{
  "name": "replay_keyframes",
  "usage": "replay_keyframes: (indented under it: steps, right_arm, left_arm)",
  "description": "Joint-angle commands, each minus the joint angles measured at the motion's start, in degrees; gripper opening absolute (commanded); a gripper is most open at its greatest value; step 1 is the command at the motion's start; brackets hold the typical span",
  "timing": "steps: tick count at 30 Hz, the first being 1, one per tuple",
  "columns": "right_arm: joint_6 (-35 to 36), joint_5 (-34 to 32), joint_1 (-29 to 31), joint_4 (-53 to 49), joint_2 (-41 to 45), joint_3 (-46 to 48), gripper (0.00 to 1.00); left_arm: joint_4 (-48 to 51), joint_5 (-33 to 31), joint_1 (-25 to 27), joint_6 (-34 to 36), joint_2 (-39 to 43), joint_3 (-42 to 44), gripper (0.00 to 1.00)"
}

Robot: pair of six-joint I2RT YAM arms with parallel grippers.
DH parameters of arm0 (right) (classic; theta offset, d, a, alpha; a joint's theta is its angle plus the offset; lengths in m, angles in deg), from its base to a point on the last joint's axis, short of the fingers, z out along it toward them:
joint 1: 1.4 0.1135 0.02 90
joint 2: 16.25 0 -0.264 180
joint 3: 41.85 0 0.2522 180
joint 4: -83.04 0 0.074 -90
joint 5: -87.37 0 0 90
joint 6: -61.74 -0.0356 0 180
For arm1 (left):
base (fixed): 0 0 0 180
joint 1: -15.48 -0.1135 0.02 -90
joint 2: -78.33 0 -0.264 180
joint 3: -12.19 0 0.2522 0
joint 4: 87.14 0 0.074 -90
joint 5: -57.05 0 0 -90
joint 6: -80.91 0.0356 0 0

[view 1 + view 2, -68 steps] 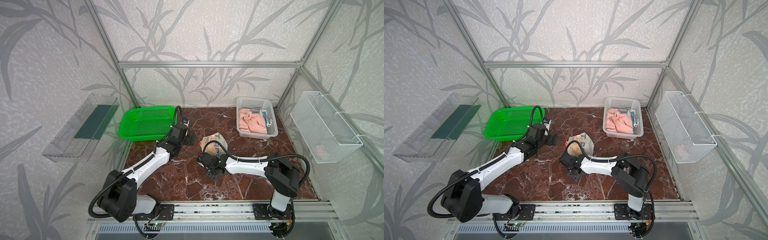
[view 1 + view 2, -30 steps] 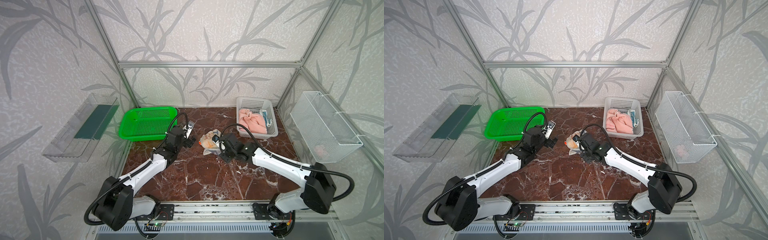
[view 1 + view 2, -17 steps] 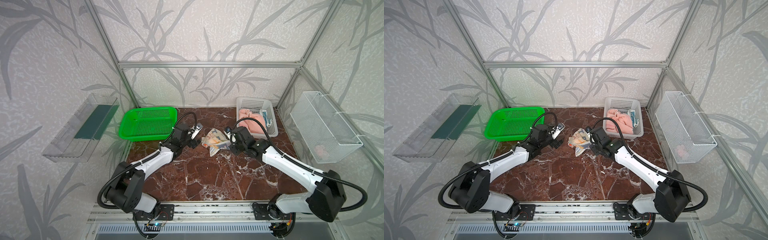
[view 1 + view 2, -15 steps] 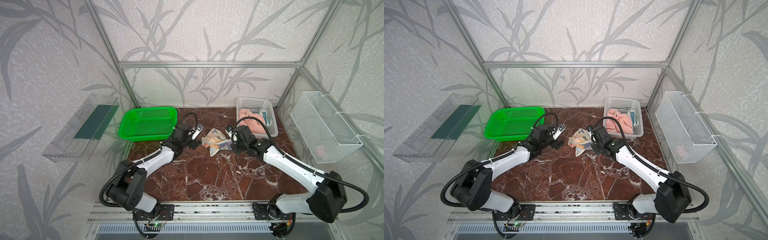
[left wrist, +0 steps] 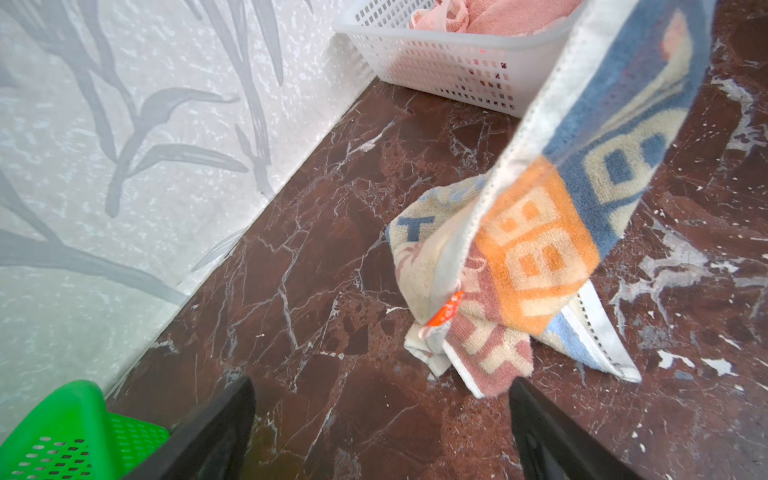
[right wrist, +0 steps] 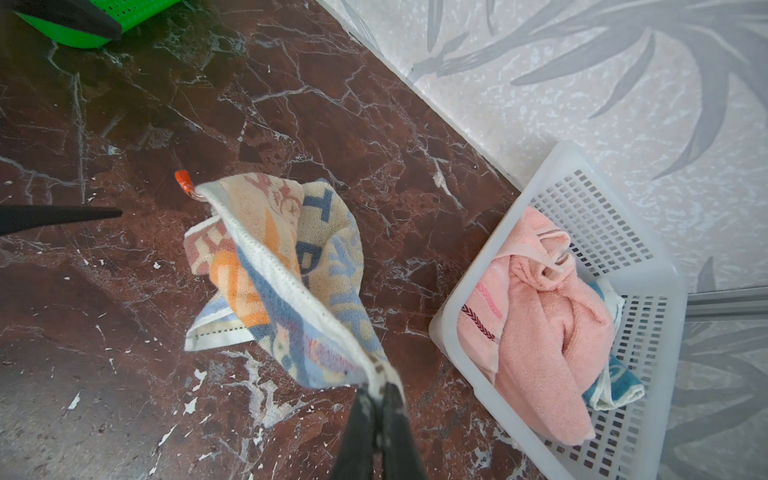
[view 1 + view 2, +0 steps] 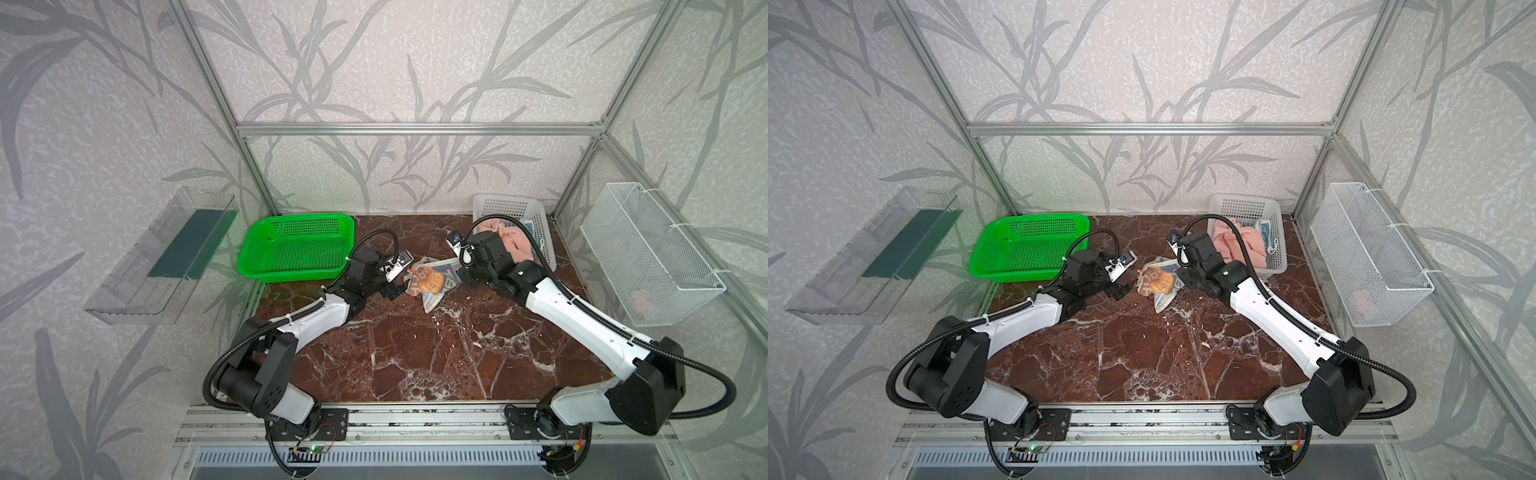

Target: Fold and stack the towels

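Observation:
The cream towel [image 7: 432, 282] with orange and blue letters hangs crumpled, its lower folds resting on the marble. My right gripper [image 6: 376, 388] is shut on a corner of its white hem and holds that edge up off the table. My left gripper [image 5: 380, 384] stands open just left of the towel, one finger [image 5: 540, 428] close to the lowest pink fold, nothing between the jaws. An orange tag [image 5: 444, 311] hangs from the hem. The pink towel [image 6: 540, 316] lies bunched in the white basket [image 7: 511, 201], with the teal towel [image 6: 615, 378] tucked beside it.
A green basket [image 7: 299, 249] sits at the back left, right behind my left arm. A wire basket [image 7: 648, 257] hangs on the right wall and a clear tray [image 7: 166, 257] on the left wall. The back wall runs close behind the towel.
My right gripper has gripped the cream towel's hem and lifted that edge off the table. My left gripper has swung right, up to the towel's left side.

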Motion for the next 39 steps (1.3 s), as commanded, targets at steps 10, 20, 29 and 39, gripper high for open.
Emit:
replay_keyframes:
  steps: [10,20,29,39]
  right_arm:
    - [1.78,-0.37,-0.42,0.06,-0.24,-1.84,0.0]
    - [2.03,1.0,-1.25,0.74,0.22,-2.01,0.0]
    - [2.5,3.03,-2.28,1.71,0.35,-1.88,0.0]
    - [2.57,3.34,-2.94,1.49,-0.31,-3.01,0.0]
  left_arm:
    - [-11.03,2.37,-0.22,1.59,-7.3,1.12,0.96]
    - [-21.13,0.69,1.03,-2.42,-11.4,2.33,0.96]
    - [-22.72,-1.87,2.71,-2.29,-14.15,1.52,0.93]
    - [-25.88,-1.36,2.7,-3.06,-17.65,0.93,0.9]
